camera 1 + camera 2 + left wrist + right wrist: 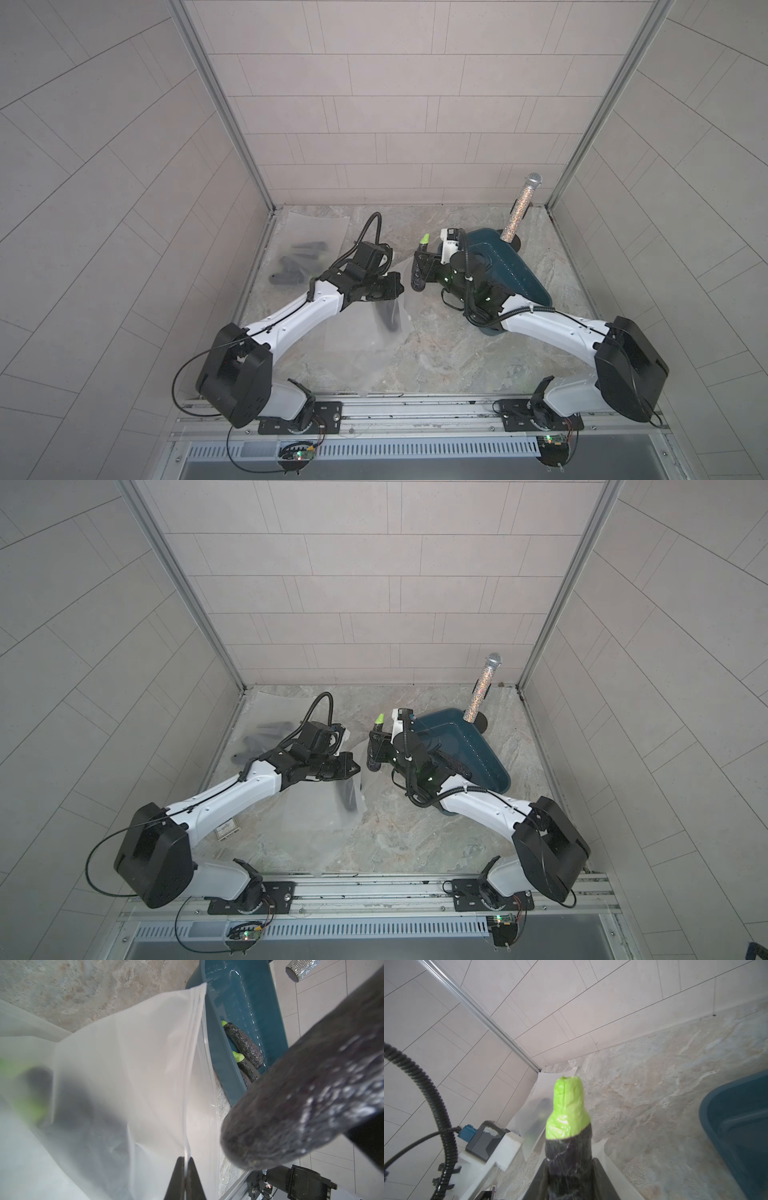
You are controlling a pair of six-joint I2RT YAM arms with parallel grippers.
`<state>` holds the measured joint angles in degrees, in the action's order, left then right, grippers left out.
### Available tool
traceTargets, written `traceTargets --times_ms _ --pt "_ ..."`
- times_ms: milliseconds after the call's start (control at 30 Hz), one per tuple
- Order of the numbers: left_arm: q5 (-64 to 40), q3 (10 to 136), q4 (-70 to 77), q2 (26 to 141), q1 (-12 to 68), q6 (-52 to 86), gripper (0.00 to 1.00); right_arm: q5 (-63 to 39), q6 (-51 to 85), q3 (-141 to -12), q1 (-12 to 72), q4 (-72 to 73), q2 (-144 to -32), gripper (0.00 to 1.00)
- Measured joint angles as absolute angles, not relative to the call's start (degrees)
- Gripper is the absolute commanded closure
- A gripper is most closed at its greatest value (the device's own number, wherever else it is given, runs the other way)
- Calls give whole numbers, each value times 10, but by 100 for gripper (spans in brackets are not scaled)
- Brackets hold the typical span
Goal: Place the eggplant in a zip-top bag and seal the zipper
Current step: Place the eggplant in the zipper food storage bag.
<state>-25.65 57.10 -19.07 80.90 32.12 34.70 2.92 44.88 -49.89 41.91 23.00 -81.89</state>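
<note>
The frosted zip-top bag [361, 332] is lying on the marbled tabletop [436, 353] left of centre, its near corner reaching toward the near edge. A dark shape [388, 316] with a green end is showing through the film inside it. Just beyond that, my left end effector [397, 286] is clenching the bag's zipper rim; in the left wrist view its fingertips [176, 1180] are pressing together on the strip, and the rim is lifting up off the tabletop.

Just right of that rim, my right end effector [424, 262] is grasping the eggplant [417, 276] around its dark body. It is holding it nearly upright, green stem up and rounded end down. The eggplant is hanging beside the bag's mouth, outside it.

Behind my right arm a teal bin [515, 266] is sitting on the right half of the tabletop. The left wrist view is showing at least three more eggplants [243, 1043] lying in it.

At the far left a second bag [307, 245] is lying flat, with dark items inside. At the far right a glittery microphone [521, 203] is standing upright just behind the bin.
</note>
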Motion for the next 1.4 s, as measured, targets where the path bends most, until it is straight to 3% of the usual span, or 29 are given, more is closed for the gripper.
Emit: traceTargets --times_ms 500,967,1300,1400 --pt "-264 560 -161 780 296 394 100 34 437 -466 473 286 -851 89" --pt "-265 560 -147 773 294 401 100 -22 391 -481 482 125 -809 86" --pt "-258 560 -146 755 294 395 100 -48 389 -580 462 -3 -867 58" --pt "-258 557 -145 753 294 394 100 -61 386 -620 449 -41 -894 55"
